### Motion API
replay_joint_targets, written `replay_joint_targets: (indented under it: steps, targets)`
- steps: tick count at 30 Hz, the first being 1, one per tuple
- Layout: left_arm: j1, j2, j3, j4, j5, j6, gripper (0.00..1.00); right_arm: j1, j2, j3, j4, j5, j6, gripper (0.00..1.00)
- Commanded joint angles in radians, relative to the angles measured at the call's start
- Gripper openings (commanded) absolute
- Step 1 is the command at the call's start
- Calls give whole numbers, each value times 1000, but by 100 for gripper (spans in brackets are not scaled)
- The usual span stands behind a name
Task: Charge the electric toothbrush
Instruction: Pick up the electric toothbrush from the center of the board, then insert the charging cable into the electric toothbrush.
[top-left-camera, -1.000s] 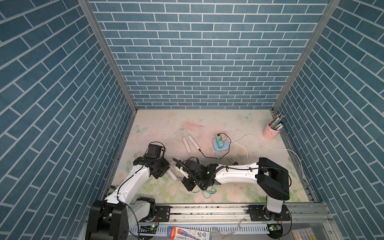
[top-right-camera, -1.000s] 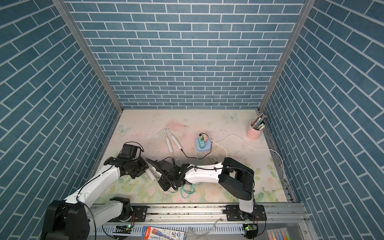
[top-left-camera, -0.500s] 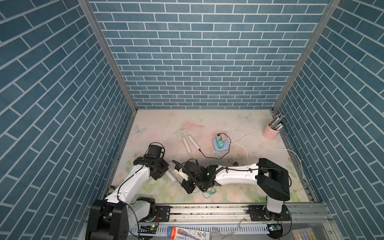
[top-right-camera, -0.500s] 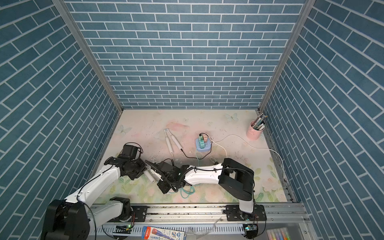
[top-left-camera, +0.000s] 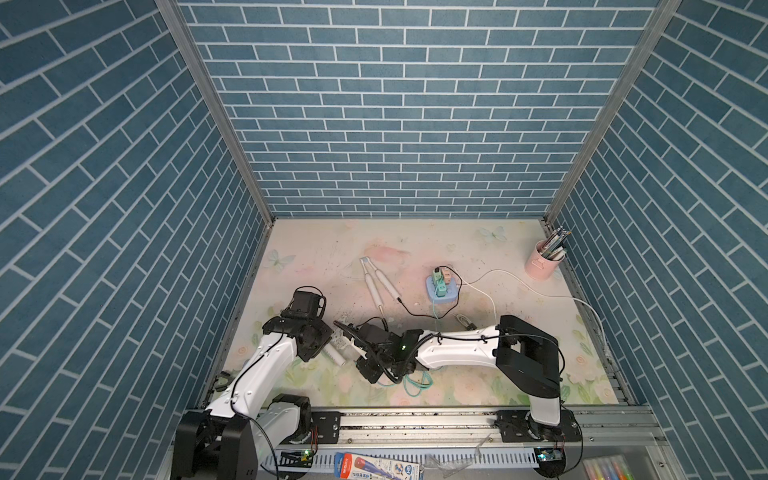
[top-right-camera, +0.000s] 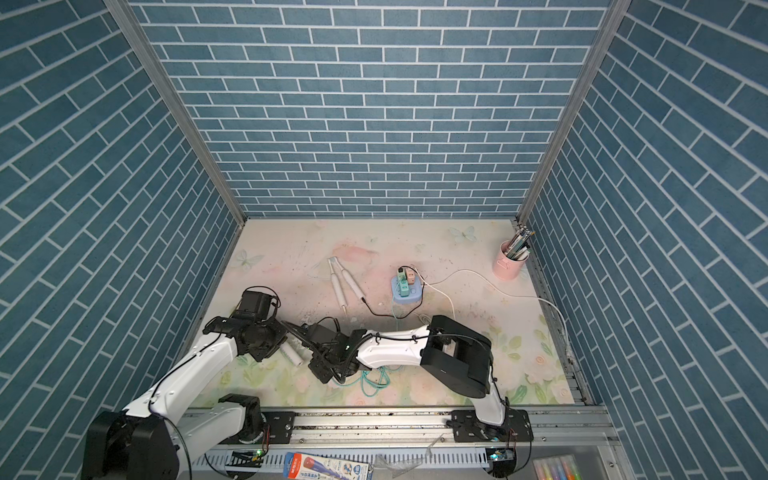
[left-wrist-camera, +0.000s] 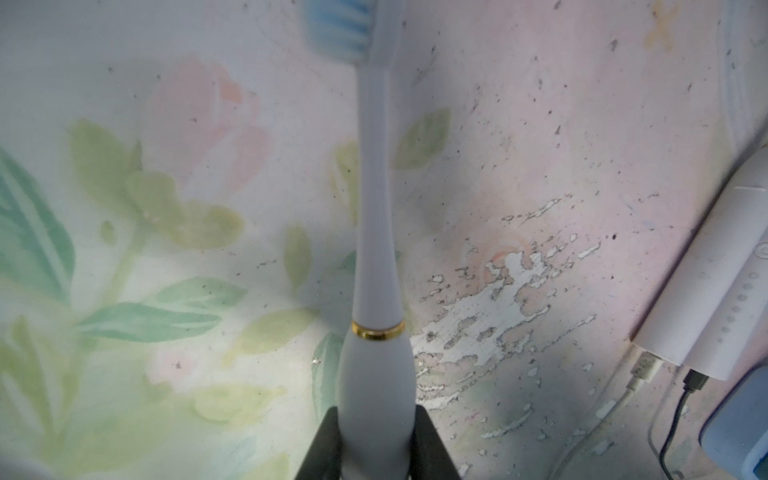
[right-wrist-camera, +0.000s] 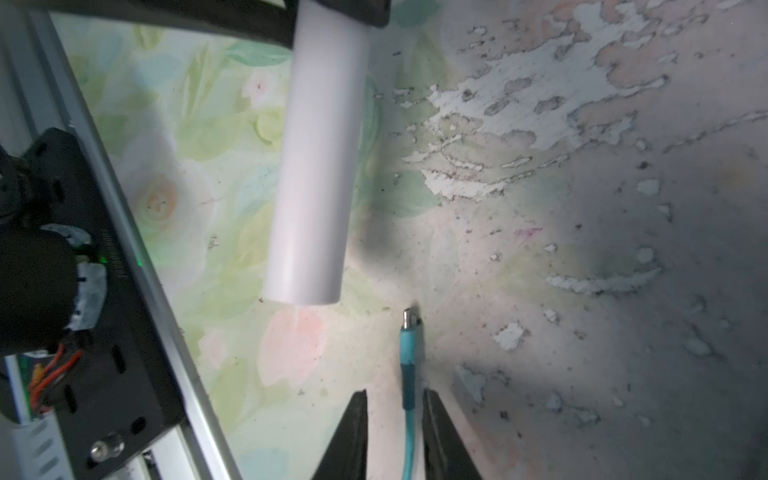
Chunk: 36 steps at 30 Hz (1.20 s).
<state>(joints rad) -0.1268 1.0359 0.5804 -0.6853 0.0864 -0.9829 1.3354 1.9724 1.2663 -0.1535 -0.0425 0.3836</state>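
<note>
My left gripper (left-wrist-camera: 376, 419) is clamped on the white electric toothbrush with the gold ring and blue bristles (left-wrist-camera: 376, 257). Its two black fingers (left-wrist-camera: 324, 440) press on either side of the handle, just below the ring. The brush head points away from my wrist. The toothbrush seems to hang clear of the flower-printed mat (right-wrist-camera: 582, 249) and throws a soft shadow on it.

My right gripper (right-wrist-camera: 395, 395) has its jaws a little apart and grips nothing. The thin teal charging cable (right-wrist-camera: 407, 374) runs between the two black fingers with a gap on each side, and it appears to rest on the mat. Its small metal plug (right-wrist-camera: 409, 318) lies just past my fingertips. The plug is near the flat end of the toothbrush handle but does not touch it.

In both top views my two grippers face each other closely, near the front of the mat and left of the middle. The white handle end (top-left-camera: 336, 356) shows between them. The rest of the teal charging cable lies in loose loops under my right forearm.

Farther back, two other white toothbrushes (top-left-camera: 376, 282) lie side by side. A blue charging hub (top-left-camera: 441, 293) stands near them. A pink cup (top-left-camera: 544, 262) full of pens sits in the far right corner.
</note>
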Motion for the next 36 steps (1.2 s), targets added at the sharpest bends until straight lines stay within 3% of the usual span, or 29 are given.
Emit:
replay_joint_targets:
  steps: [1,10,18,36]
  targets:
    - [16,-27,-16,-20,-17,20,0,3,38,37,-24,31,-31,27]
    - [30,-34,-17,-25,-12,32,0,2,101,65,-60,47,-19,23]
    - [35,-32,-20,-20,-5,35,0,1,87,44,-65,61,-17,0]
    - [35,31,-36,31,52,-53,0,37,-49,7,58,37,-42,0]
